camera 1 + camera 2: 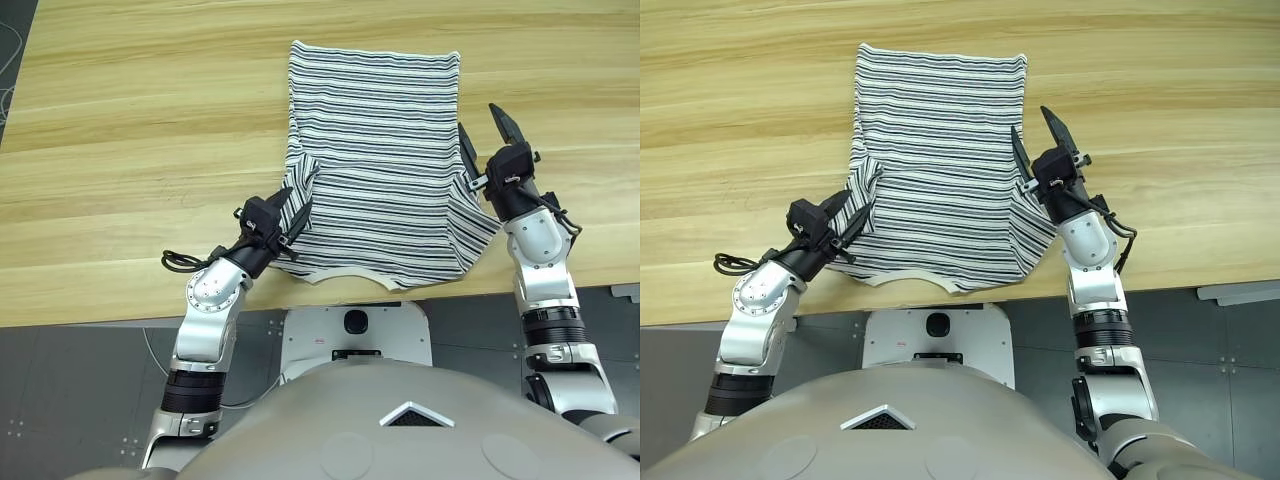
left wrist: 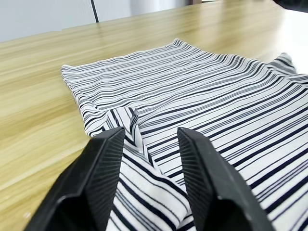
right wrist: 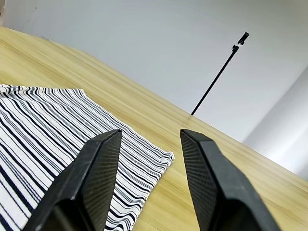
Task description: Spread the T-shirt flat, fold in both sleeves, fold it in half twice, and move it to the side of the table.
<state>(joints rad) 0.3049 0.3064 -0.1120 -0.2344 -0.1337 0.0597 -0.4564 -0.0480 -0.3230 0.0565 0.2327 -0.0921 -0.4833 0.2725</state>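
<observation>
A: Shirt loc?

B: T-shirt (image 1: 380, 150) on counter (image 1: 130, 120), centre-right. Collar end at near edge, straight hem far.

A: Grippers?

B: L gripper (image 1: 290, 213) near-left, fingers a narrow gap apart, astride a bunched ridge of left sleeve (image 1: 303, 180), which lies turned in over the body. R gripper (image 1: 478, 118) slightly farther, at shirt's right edge, part open, holding nothing, tips pointing far.

A: Handling?

B: Thin knit, prob. light and limp. Expect sag and wrinkling, and drag on the wood. Not fragile.

A: Where to hold?

B: Right sleeve (image 1: 482, 228) looks still out. Suggest pinching its outer edge, both layers, and keeping the lift low.
</observation>
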